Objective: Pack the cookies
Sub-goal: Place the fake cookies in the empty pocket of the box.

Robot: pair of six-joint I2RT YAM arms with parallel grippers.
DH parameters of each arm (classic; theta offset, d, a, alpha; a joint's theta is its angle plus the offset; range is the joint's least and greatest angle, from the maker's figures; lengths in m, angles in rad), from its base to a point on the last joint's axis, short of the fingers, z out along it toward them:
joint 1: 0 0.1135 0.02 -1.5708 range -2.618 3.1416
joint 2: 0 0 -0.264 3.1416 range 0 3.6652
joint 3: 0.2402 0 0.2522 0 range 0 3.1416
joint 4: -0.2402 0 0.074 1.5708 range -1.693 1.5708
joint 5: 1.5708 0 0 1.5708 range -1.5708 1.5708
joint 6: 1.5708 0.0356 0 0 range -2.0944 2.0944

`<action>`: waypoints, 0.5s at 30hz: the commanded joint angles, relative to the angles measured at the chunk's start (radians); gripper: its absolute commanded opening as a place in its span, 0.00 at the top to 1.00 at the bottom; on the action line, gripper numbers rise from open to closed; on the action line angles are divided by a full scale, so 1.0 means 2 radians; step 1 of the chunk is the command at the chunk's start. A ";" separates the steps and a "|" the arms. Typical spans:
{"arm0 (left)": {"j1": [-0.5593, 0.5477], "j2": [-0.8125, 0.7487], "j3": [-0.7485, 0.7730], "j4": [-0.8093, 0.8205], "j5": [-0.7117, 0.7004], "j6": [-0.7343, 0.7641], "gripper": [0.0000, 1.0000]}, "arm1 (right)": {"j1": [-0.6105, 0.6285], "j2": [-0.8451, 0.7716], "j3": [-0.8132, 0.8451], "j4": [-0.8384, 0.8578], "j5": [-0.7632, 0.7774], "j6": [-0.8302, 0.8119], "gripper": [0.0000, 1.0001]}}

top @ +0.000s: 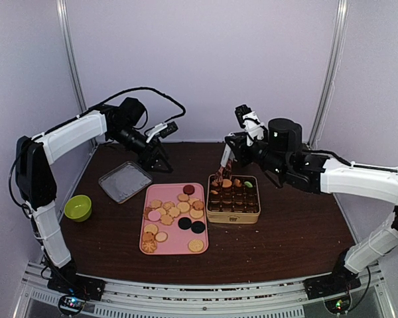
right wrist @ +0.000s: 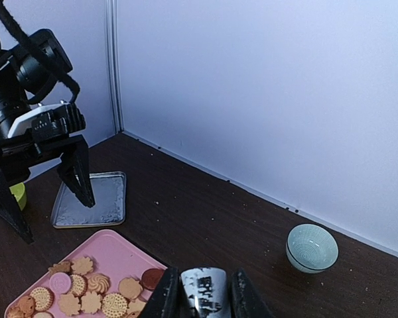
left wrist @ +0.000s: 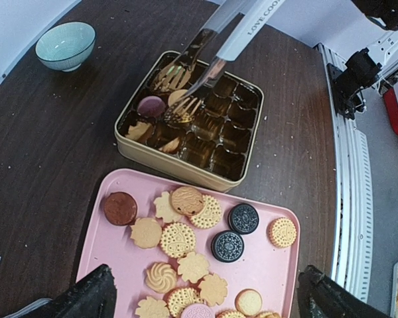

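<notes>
The dark tabletop (top: 292, 232) carries a pink tray (top: 175, 246) with a gold tin (top: 233, 216) just beside it on the right. A silver lid (top: 125, 181) lies to the tray's left, and a green bowl (top: 77, 207) nearer the left edge. Most cookies (left wrist: 179, 238) lie loose on the tray; a few sit in the tin's far compartments. The top view hides a teal bowl (left wrist: 66, 45) behind the right arm — both wrist views show it beyond the tin. The left end effector (top: 159, 165) hangs beyond the tray, fingers spread apart and empty. The right end effector (right wrist: 203, 291) is clamped on tongs (left wrist: 232, 40) — their tips reach into the tin.
</notes>
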 commanded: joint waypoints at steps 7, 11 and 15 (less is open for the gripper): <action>-0.025 0.041 0.036 0.008 0.031 0.021 0.02 | 0.002 0.017 -0.024 0.037 -0.010 0.011 0.76; -0.042 0.079 0.085 0.009 0.061 0.035 0.02 | 0.001 0.015 -0.027 0.039 -0.014 0.019 0.75; -0.063 0.127 0.156 0.010 0.088 0.047 0.03 | 0.002 0.008 -0.031 0.042 -0.015 0.024 0.75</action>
